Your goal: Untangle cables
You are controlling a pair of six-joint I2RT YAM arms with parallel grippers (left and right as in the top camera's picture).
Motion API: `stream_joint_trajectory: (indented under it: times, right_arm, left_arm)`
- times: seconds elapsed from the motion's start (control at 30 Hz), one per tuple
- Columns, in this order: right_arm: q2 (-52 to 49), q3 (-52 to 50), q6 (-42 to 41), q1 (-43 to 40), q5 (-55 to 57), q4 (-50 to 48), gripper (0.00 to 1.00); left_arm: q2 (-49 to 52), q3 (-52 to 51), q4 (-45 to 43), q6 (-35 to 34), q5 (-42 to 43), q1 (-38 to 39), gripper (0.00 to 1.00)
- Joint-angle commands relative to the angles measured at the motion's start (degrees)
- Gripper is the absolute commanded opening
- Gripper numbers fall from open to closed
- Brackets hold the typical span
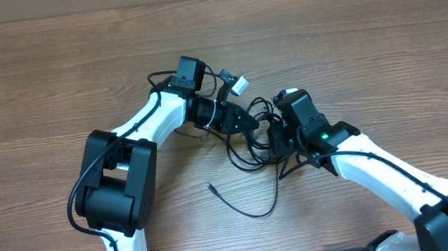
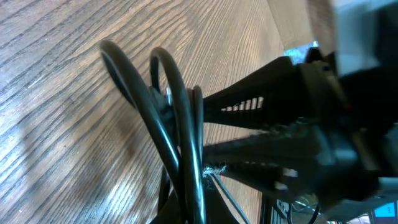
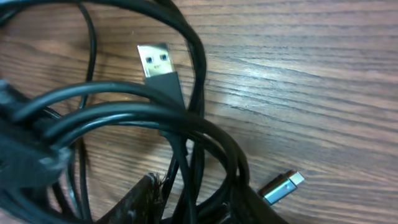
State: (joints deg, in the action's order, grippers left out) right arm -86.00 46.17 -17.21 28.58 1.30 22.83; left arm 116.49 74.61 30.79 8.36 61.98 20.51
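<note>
The cables (image 1: 247, 152) are a knot of thin black cords at mid-table, with one loose strand trailing toward the front and ending at a small tip (image 1: 212, 188). My left gripper (image 1: 250, 124) reaches into the knot from the left, and my right gripper (image 1: 277, 139) meets it from the right. In the left wrist view, black loops (image 2: 177, 118) run down into my left gripper (image 2: 193, 211), which is shut on them. In the right wrist view, a bundle of cords (image 3: 124, 115) fills the gap of my right gripper (image 3: 199, 211). A silver USB plug (image 3: 155, 62) and a small silver-tipped plug (image 3: 281, 186) lie on the wood.
The table (image 1: 380, 36) is bare wood-grain all round the knot. A small white camera is mounted on my left wrist. The ribbed black fingers (image 2: 261, 102) of the right gripper cross the left wrist view close to the loops.
</note>
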Motion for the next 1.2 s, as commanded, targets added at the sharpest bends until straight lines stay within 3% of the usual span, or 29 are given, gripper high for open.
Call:
stream_joint_trajectory:
  times: [0.0,0.27,0.53,0.77,0.97,1.17]
  right_arm:
    - [-0.83,1.03,1.03,0.24,-0.52,-1.42,0.29]
    - [-0.55,1.18,1.01,0.24,-0.57,-2.84,0.04]
    - [5.4,1.18,1.03,0.24,-2.93,-1.44,0.04]
    - [7.87,1.14,1.01,0.24,-4.39,6.38,0.04]
    - [6.75,1.09,2.21,0.24,-4.42,5.16,0.19]
    - [3.06,1.09,5.77,0.24,-4.39,0.31,0.2]
  left_arm:
    - [0.42,-0.28,-0.2,-0.87,2.23,0.17,0.04]
    - [0.42,-0.28,-0.22,-0.87,2.19,0.17,0.04]
    - [0.42,-0.28,-0.74,-1.16,2.16,0.13,0.04]
    - [0.42,-0.28,-0.85,-1.36,2.16,0.11,0.04]
    - [0.42,-0.28,-0.85,-2.23,2.21,0.13,0.04]
    - [0.42,-0.28,-0.72,-2.19,3.85,0.13,0.04]
